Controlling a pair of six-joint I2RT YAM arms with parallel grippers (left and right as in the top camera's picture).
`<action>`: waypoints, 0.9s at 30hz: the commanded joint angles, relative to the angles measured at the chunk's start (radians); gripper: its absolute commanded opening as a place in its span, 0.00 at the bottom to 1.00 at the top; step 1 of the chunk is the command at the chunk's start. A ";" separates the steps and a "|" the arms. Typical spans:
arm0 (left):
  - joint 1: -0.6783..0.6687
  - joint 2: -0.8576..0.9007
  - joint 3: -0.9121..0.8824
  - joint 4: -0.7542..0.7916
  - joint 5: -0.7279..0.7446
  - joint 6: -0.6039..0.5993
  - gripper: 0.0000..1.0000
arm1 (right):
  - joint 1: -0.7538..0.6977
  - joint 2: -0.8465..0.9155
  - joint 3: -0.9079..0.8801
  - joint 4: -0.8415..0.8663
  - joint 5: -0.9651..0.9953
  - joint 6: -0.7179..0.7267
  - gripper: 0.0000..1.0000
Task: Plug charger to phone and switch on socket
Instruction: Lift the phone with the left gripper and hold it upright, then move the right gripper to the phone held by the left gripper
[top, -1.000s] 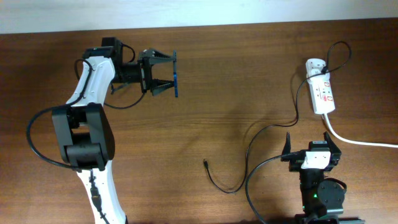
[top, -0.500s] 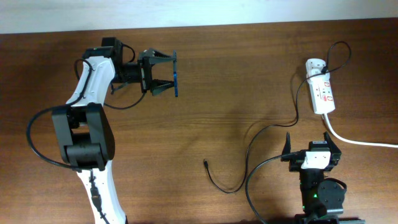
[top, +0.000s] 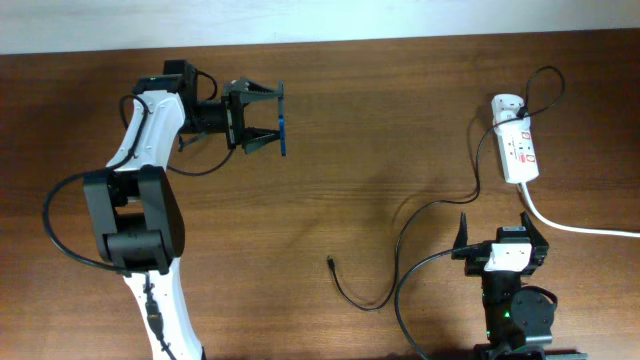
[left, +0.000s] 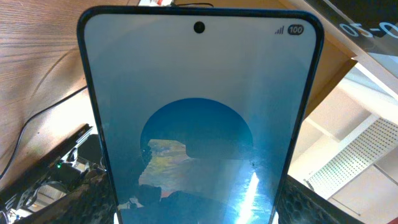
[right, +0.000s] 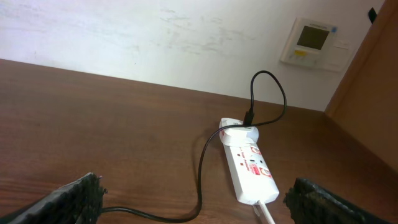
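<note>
My left gripper (top: 270, 120) is shut on the phone (top: 283, 134), held on edge above the far left of the table. In the left wrist view the phone (left: 199, 112) fills the frame, its pale screen with a darker blue circle facing the camera. The charger's thin black cable (top: 420, 215) runs from the white adapter (top: 506, 104) in the socket (top: 518, 150) down to a loose connector tip (top: 331, 263) on the table. My right gripper (top: 497, 232) is open and empty near the front edge. The right wrist view shows the socket (right: 250, 169) and cable (right: 204, 168) ahead of it.
The socket's thick white cord (top: 580, 226) runs off the right side. The table's far edge meets a white wall (top: 400, 18). The left arm's base (top: 135, 225) stands at the front left.
</note>
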 joint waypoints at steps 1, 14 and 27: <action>0.004 0.003 0.028 -0.002 0.059 -0.003 0.75 | 0.006 -0.006 -0.005 -0.008 0.015 0.000 0.98; 0.004 0.003 0.028 -0.002 0.059 -0.003 0.75 | 0.006 -0.006 -0.005 -0.008 0.015 0.000 0.98; 0.004 0.003 0.028 -0.002 0.059 -0.003 0.75 | 0.006 -0.006 -0.005 -0.008 0.015 0.000 0.98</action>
